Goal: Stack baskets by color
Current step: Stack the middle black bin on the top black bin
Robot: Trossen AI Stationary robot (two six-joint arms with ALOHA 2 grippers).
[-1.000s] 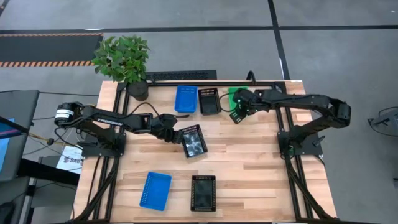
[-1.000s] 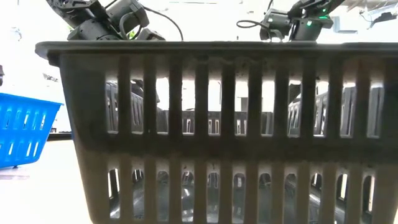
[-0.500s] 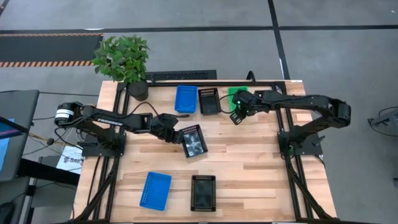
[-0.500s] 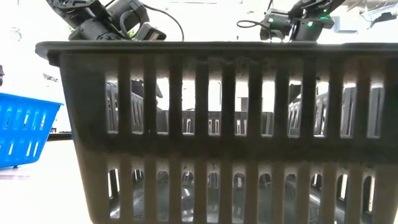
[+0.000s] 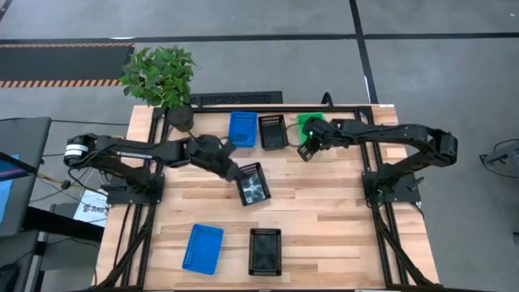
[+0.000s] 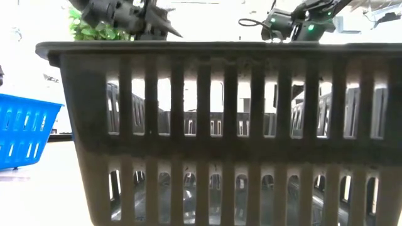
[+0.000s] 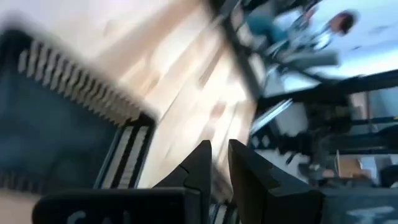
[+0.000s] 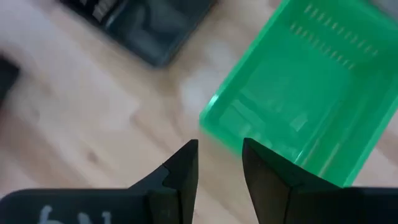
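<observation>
High view: the left arm stretches across the table [image 5: 324, 211] from its left edge, its left end effector [image 5: 229, 168] at the far-left corner of a tilted black basket [image 5: 252, 183] at mid-table. The right arm reaches left along the far edge, its right end effector [image 5: 306, 151] just in front of the green basket [image 5: 309, 123]. Beside that sit another black basket [image 5: 272, 131] and a blue basket [image 5: 242, 129]; a second blue basket [image 5: 202, 248] and a third black basket [image 5: 265, 251] lie near the front edge, with bare wood between.

Low view: the third black basket's wall fills the frame.

Left wrist view: the fingers [image 7: 202, 165] stand almost together, empty, by the tilted black basket's rim.

Right wrist view: the fingers [image 8: 183, 165] stand slightly apart above the green basket's corner, gripping nothing.
</observation>
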